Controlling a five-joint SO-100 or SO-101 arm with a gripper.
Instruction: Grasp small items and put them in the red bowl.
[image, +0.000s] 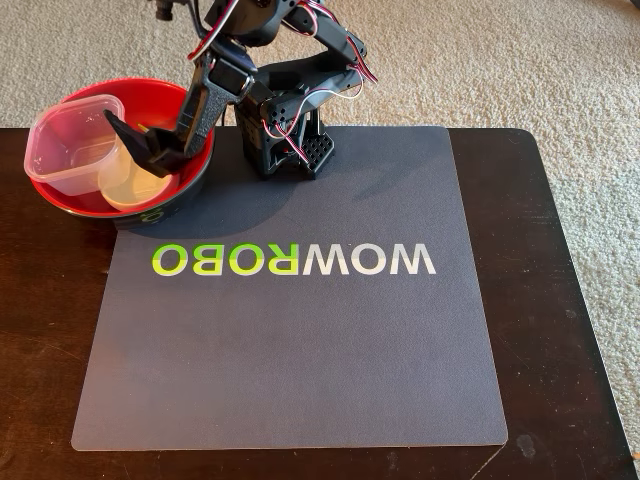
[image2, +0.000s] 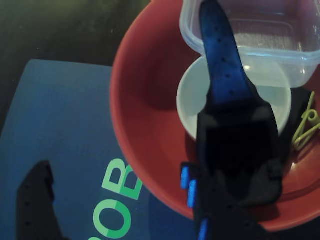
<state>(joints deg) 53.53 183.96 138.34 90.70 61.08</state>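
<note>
Looking near to far in the fixed view: bare grey mat (image: 300, 350) with the WOWROBO logo, no loose items left on it, dark bench (image: 560, 300) underneath. At the far left corner sits the red bowl (image: 195, 165). Inside it: clear square tub (image: 70, 150) leaning on the left rim, small white dish (image: 130, 185) beside it, and in the wrist view the yellow clips (image2: 305, 127) lying at the right of the dish. End effector (image: 135, 140) hangs over the bowl, fingers apart, nothing visibly held. Black printed parts: can't pick them out against the arm. My read: drop is done. Retract straight up first, clear the tub edge and rim, then swing away so the finger doesn't drag the tub out.
</note>
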